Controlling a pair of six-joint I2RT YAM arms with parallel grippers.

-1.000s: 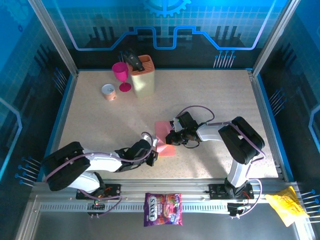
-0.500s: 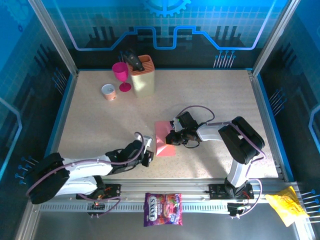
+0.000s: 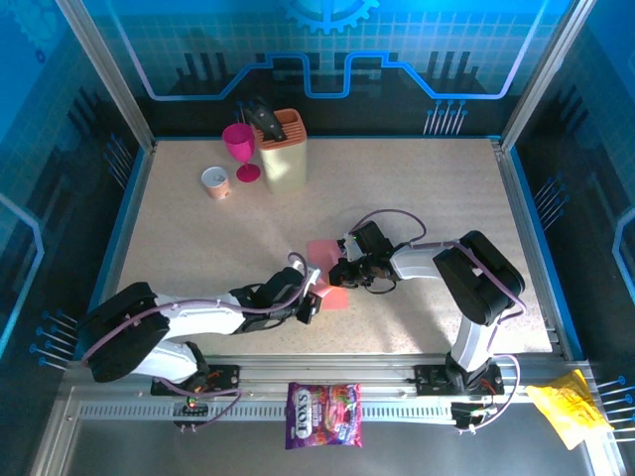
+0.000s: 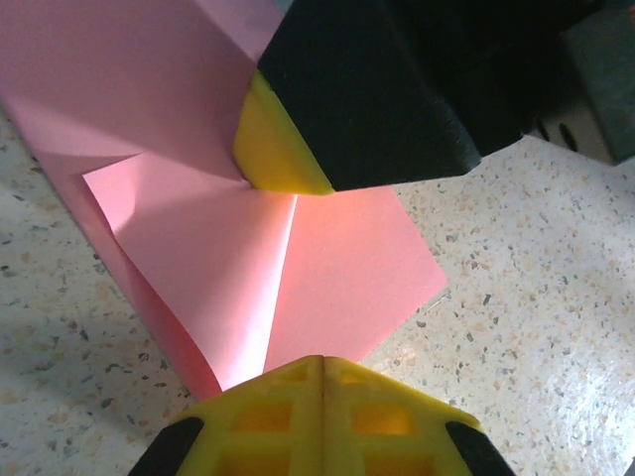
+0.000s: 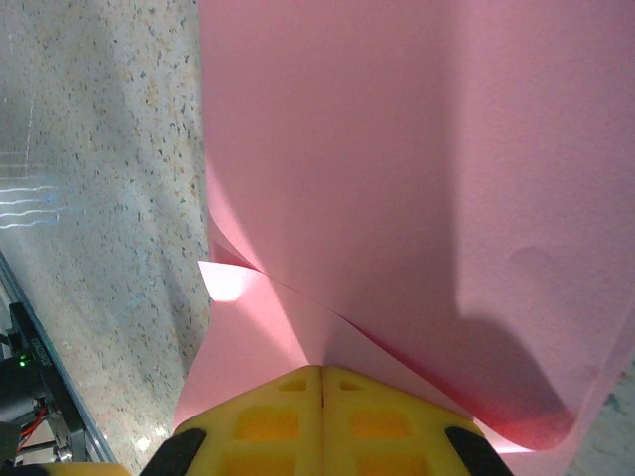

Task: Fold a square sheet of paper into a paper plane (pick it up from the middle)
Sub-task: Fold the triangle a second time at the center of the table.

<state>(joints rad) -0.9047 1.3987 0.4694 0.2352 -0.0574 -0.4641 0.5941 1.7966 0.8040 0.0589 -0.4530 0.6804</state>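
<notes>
Pink folded paper [image 3: 324, 250] laid near the middle of the table [image 3: 446, 198], left gripper [image 3: 316, 297] set at its 7 o'clock edge with fingers pressed together, right gripper [image 3: 340, 273] set on it from 3 o'clock, fingers also together

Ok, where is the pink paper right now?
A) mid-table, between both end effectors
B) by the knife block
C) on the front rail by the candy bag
A: the pink paper sits mid-table, with the left end effector and right end effector both meeting it, jaws shut.
</notes>
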